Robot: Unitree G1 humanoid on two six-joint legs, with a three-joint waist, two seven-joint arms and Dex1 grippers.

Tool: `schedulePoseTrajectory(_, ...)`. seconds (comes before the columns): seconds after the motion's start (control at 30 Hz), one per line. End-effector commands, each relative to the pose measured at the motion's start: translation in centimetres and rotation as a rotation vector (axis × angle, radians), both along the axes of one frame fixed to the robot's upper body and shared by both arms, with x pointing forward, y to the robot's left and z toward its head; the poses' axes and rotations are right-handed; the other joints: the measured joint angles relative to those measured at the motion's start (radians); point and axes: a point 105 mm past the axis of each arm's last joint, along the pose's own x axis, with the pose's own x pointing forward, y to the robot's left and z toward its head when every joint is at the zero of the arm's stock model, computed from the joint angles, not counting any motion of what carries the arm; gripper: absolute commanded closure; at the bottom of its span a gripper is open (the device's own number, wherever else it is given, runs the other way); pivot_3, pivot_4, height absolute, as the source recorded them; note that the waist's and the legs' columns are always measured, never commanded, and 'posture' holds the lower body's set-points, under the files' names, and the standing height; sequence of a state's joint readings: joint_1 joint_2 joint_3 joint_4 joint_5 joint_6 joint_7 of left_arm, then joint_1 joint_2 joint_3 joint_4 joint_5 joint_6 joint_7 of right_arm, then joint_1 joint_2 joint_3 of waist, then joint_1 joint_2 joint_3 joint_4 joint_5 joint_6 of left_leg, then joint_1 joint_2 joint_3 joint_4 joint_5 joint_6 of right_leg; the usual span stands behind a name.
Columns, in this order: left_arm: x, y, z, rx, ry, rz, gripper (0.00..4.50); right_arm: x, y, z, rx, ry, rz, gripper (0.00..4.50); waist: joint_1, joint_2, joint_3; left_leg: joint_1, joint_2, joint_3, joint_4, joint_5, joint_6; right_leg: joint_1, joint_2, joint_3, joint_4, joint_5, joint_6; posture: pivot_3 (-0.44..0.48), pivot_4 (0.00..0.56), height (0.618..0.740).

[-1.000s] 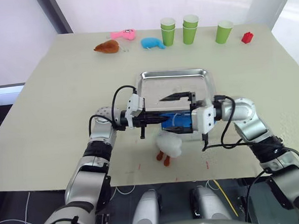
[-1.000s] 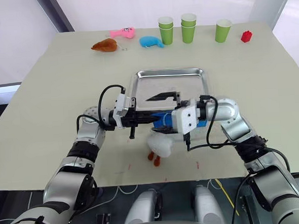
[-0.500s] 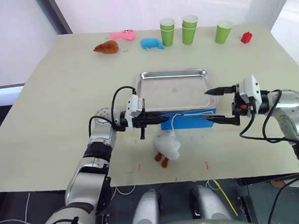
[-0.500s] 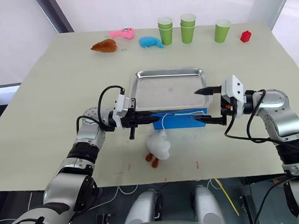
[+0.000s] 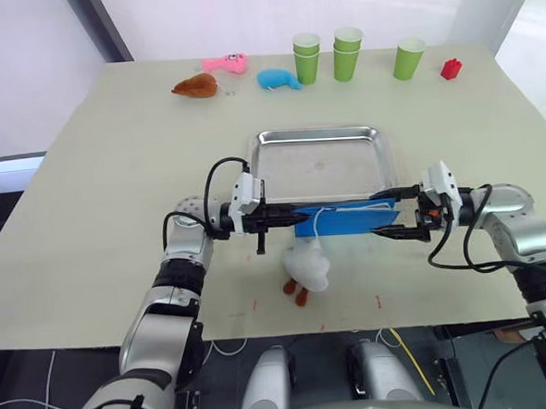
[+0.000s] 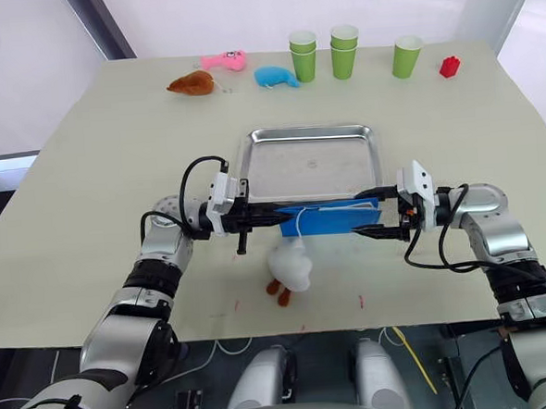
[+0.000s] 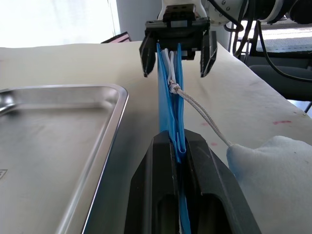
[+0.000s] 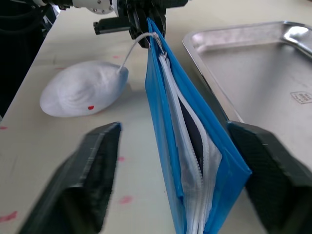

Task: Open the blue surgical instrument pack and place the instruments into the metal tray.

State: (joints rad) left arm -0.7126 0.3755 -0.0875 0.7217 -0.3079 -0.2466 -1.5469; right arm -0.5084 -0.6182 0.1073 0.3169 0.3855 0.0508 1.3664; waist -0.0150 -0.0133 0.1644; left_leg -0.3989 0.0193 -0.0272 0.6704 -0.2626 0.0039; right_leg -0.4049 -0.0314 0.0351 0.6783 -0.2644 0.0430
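Note:
The blue surgical instrument pack [image 5: 343,217] is held up on edge just in front of the metal tray [image 5: 322,164], which holds nothing. My left gripper [image 5: 288,218] is shut on the pack's left end [image 7: 170,97]. My right gripper [image 5: 376,214] is open, one finger on each side of the pack's right end and not clamping it [image 8: 168,117]. A white zipper runs along the pack's top edge, with a dark gap showing inside. The instruments are hidden.
A white plush duck [image 5: 306,265] lies by the front edge, tied by a cord to the zipper pull. At the back stand green cups [image 5: 347,52], a red block [image 5: 451,68], a blue whale toy [image 5: 277,79], a pink toy [image 5: 225,64] and a brown toy [image 5: 195,85].
The right gripper went from the pack's middle out to the right, then came back a little to straddle the pack's right end. The left gripper kept its hold.

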Motion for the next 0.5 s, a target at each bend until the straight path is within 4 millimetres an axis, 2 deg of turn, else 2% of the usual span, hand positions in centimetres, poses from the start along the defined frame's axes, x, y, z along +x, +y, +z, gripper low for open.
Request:
schedulePoseTrajectory(0.03,-0.33,0.06,-0.97,0.048,0.026,-0.027,4.5,0.42,-0.03,1.01,-0.001,-0.061,0.014,2.96,0.0,0.0,0.0,0.0,0.0,0.0,0.0,0.0,0.0,0.0,0.0,0.0,0.0,0.0,0.0,0.0,0.15,0.74)
schedulePoseTrajectory(0.1,-0.4,0.07,-1.02,0.051,0.027,-0.032,4.5,0.48,-0.09,0.84,-0.014,-0.069,0.02,3.92,0.0,0.0,0.0,0.0,0.0,0.0,0.0,0.0,0.0,0.0,0.0,0.0,0.0,0.0,0.0,0.0,0.15,0.74)
schedulePoseTrajectory(0.13,-0.43,0.08,-1.04,0.053,0.027,-0.034,4.5,0.48,-0.09,0.78,-0.017,-0.071,0.023,4.26,0.0,0.0,0.0,0.0,0.0,0.0,0.0,0.0,0.0,0.0,0.0,0.0,0.0,0.0,0.0,0.0,0.15,0.74)
schedulePoseTrajectory(0.17,-0.46,0.1,-1.06,0.054,0.027,-0.036,4.5,0.46,-0.05,0.78,-0.013,-0.071,0.025,4.4,0.0,0.0,0.0,0.0,0.0,0.0,0.0,0.0,0.0,0.0,0.0,0.0,0.0,0.0,0.0,0.0,0.15,0.74)
schedulePoseTrajectory(0.5,-0.44,0.38,-0.57,0.052,0.097,-0.044,4.5,0.13,0.12,0.84,0.002,-0.075,0.036,4.4,-0.002,0.0,0.0,0.0,0.0,0.0,0.0,0.0,0.0,0.0,0.0,0.0,0.0,0.0,0.0,0.0,0.15,0.74)
